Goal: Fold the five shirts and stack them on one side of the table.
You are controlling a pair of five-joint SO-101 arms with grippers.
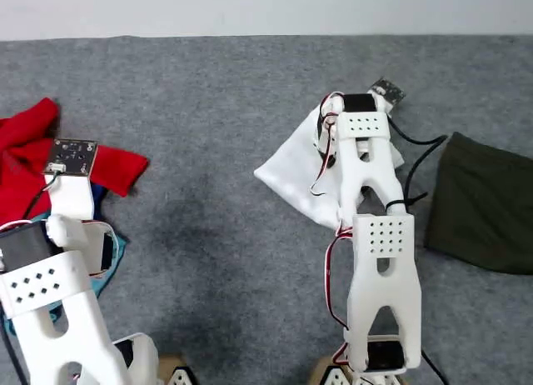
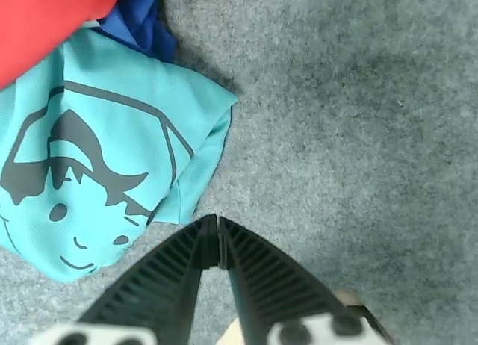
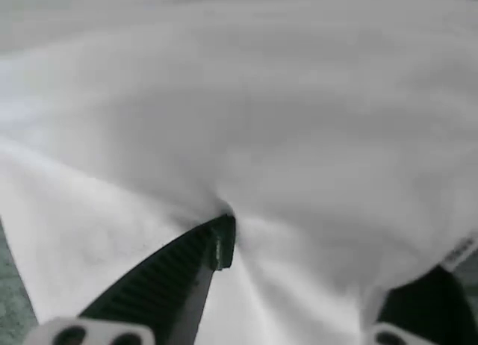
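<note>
Right of centre on grey table (image 1: 208, 93), white shirt (image 1: 291, 181) bunched beneath right gripper (image 3: 321, 270), jaws parted over soft, light cloth; likely best pinched at a hem. Left gripper (image 2: 217, 237) clamped, empty.

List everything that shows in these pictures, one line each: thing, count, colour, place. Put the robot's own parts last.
red shirt: one, red, crumpled at the table's left edge.
blue shirt: one, dark blue, partly under the red shirt.
turquoise shirt: one, turquoise with a dark cartoon face, beside the blue shirt.
white shirt: one, white, right of centre.
green shirt: one, dark olive, at the right edge.
table: one, grey carpet-like top.
left arm: one, white, over the left pile.
right arm: one, white, over the white shirt.
left gripper: one, black, shut, empty.
right gripper: one, black, open, pressed into the white shirt.
</note>
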